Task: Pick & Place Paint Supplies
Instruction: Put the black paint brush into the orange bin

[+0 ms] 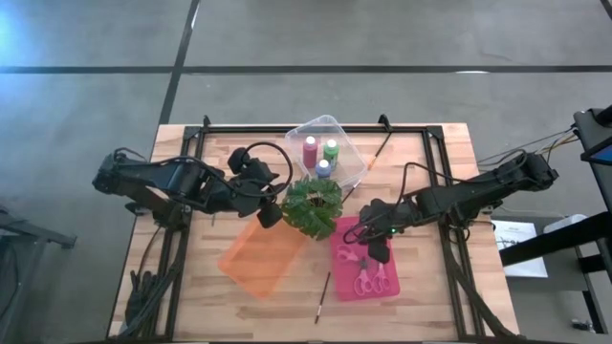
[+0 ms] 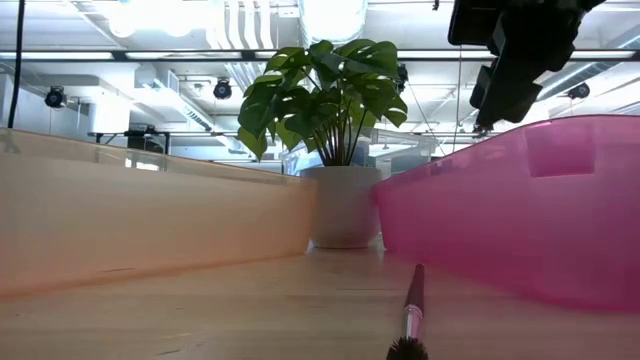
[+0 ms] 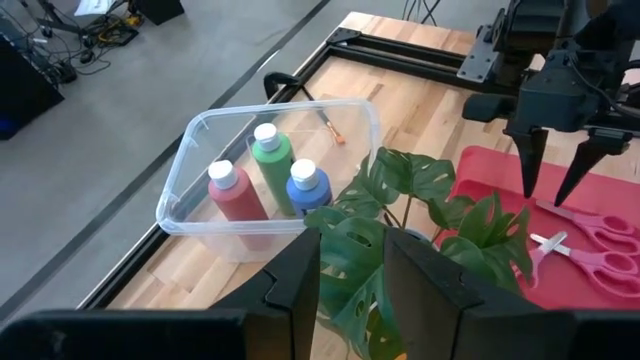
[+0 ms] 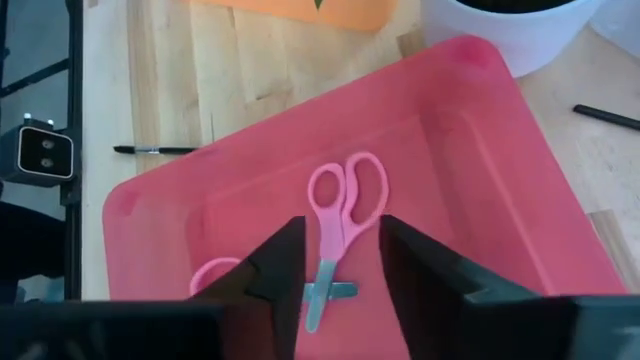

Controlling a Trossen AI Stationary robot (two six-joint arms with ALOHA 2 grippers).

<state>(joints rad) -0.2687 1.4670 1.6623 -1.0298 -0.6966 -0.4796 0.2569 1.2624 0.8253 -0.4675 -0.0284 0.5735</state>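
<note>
Three paint bottles, maroon (image 3: 233,192), green (image 3: 270,160) and blue (image 3: 306,188), stand upright in the clear tray (image 1: 335,129). Three pink-handled scissors (image 4: 340,215) (image 3: 585,262) lie flat on the floor of the pink tray (image 1: 346,287). My right gripper (image 4: 342,270) hangs open just over them, one finger on either side of one pair's blade end, touching nothing. One paintbrush (image 1: 322,298) lies on the table by the near edge, another (image 1: 380,153) beside the clear tray. My left gripper (image 3: 352,285) stands open above the plant's leaves, holding nothing.
The leafy plant (image 1: 312,205) in its white pot (image 2: 343,205) stands mid-table between the trays. An orange tray (image 1: 260,260) lies left of the pink one. Black rails (image 1: 435,191) run along the table's sides.
</note>
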